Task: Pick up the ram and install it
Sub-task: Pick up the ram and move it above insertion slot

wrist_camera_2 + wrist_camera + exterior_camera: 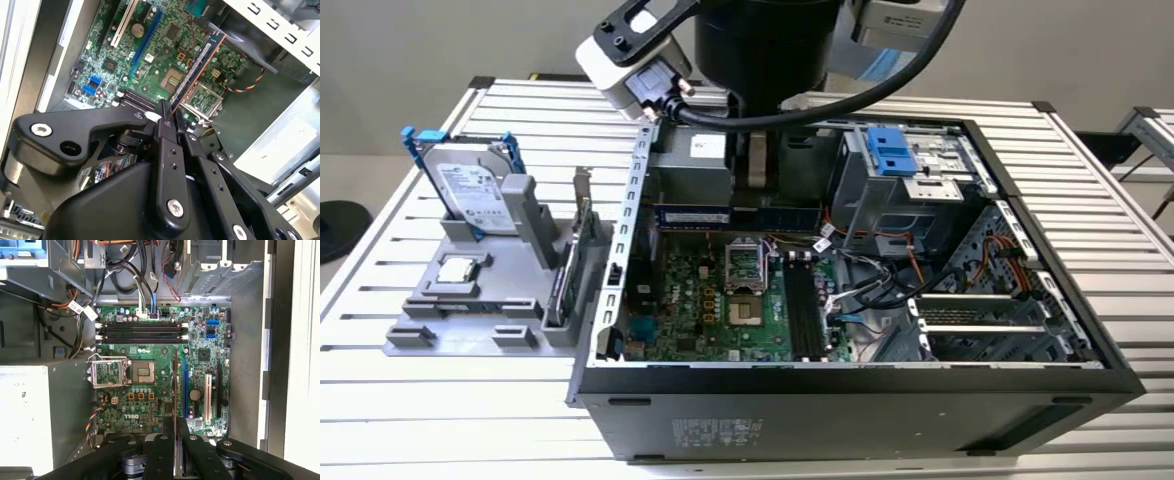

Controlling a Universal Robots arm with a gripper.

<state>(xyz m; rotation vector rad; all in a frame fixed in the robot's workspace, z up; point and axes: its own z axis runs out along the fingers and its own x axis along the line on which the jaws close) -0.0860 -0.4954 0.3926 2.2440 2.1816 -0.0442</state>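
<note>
Holding the ram point(196, 67) tight in my claw point(167, 114) | I see it above the green board point(150, 347) | inside the case point(854, 410)

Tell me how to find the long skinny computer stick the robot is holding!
Look at the big open black computer case on the slatted metal table. Above its green motherboard, the black gripper pinches the ram, a long, thin, dark circuit stick. Unlike the black memory slots fixed flat on the board, it is held up in the air.
</note>
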